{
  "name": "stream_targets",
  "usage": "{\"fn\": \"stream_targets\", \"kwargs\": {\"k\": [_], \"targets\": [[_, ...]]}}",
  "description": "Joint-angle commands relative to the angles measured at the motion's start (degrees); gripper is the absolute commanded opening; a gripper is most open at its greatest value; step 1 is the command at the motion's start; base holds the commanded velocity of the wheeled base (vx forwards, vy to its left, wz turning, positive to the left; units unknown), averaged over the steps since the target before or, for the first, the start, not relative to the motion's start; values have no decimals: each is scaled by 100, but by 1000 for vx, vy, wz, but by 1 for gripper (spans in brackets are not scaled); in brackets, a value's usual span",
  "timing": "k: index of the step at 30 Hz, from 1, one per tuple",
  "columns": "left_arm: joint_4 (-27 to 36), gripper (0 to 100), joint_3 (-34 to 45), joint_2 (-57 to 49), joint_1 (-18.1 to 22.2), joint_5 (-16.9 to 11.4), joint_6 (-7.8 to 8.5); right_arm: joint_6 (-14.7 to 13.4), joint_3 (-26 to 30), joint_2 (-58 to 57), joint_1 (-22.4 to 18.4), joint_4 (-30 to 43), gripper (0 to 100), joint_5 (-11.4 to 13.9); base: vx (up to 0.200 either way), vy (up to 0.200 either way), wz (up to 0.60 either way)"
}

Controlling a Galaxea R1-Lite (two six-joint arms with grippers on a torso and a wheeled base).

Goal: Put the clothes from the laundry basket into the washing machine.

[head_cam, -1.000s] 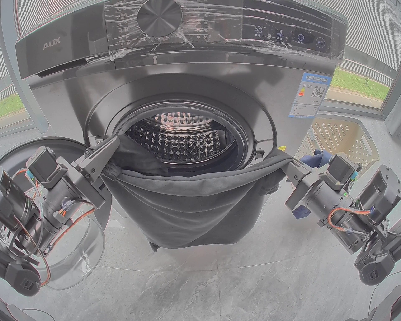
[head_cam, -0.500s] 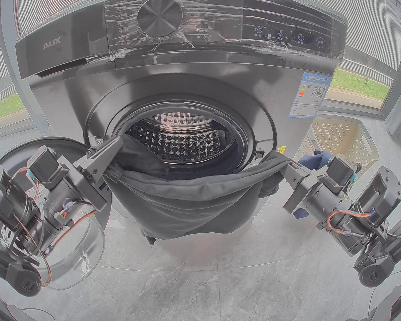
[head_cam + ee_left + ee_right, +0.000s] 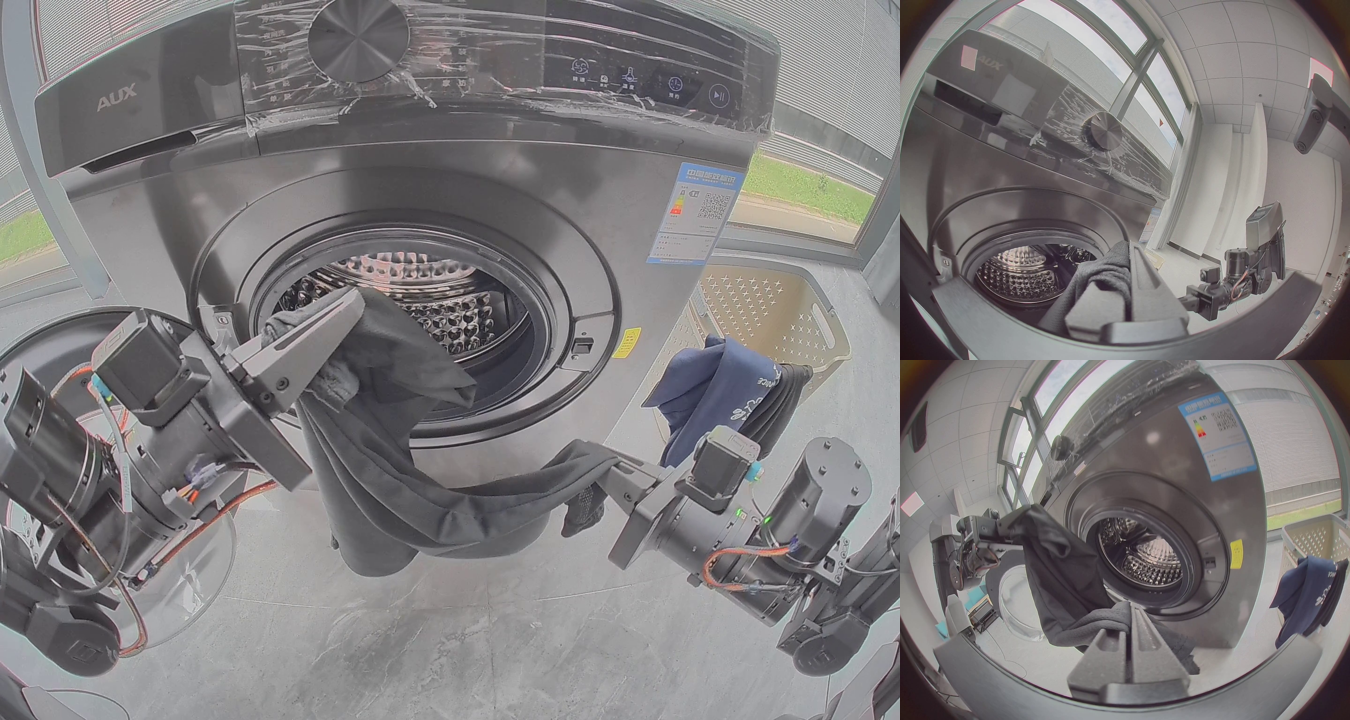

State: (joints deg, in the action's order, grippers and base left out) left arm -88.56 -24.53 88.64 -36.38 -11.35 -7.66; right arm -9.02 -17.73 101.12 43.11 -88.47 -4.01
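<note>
Grey tiled floor (image 3: 487, 637) is laid out in front of the washing machine (image 3: 422, 178), and its round glass door (image 3: 192, 572) is swung wide open on the far left.

Next along, the left jaws are clenched on one end of a dark grey garment (image 3: 403, 487). That end is held high at the left edge of the porthole, with a fold of cloth draped across the mouth of the drum (image 3: 450, 314). Whether any of it is actually past the rim cannot be told. From there the garment is strung down and across, sagging in a heavy loop in front of the machine's lower panel.

Its other end is pinched tight in the right jaws. These are held lower, below the porthole and off to its right.

Further right, the laundry basket (image 3: 787, 300) is parked beside the machine. A blue garment (image 3: 712, 384) and a black one (image 3: 787, 403) are slung over its near rim.

So where does the job stand? Early, by the look of it. Bare steel is all that can be seen of the drum wall, so nothing seems to be loaded yet. The first piece is judged to be at the doorstep: lifted, carried over and lined up, but not delivered. The raised end has to be pushed inside, the trailing end fed in after it, and both grips let go. After that, at least two more pieces are waiting at the basket. Anything deeper inside it is hidden.
</note>
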Motion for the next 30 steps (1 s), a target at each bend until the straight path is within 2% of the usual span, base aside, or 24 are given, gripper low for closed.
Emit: {"fn": "stream_targets", "kwargs": {"k": [1,2,6,12,15,20,30], "targets": [[-3,0,-202,171,-124,1,10,-73,103,241,75,-13,0,6,0,0,0],[-3,0,-254,180,-142,1,18,-82,120,250,110,-13,100,-3,0,0,0],[67,0,-465,189,-194,1,45,-170,138,364,207,5,100,-30,0,0,0],[234,0,-527,189,-159,10,142,-73,111,865,312,66,100,-30,0,0,0],[243,0,-518,207,-115,28,265,-21,-73,1155,374,58,100,-12,0,0,0],[217,0,-597,400,78,318,291,-12,-284,1551,515,66,100,-21,0,0,0],[252,0,-632,444,87,458,309,-73,-47,2017,339,66,100,-109,0,0,0]]}}
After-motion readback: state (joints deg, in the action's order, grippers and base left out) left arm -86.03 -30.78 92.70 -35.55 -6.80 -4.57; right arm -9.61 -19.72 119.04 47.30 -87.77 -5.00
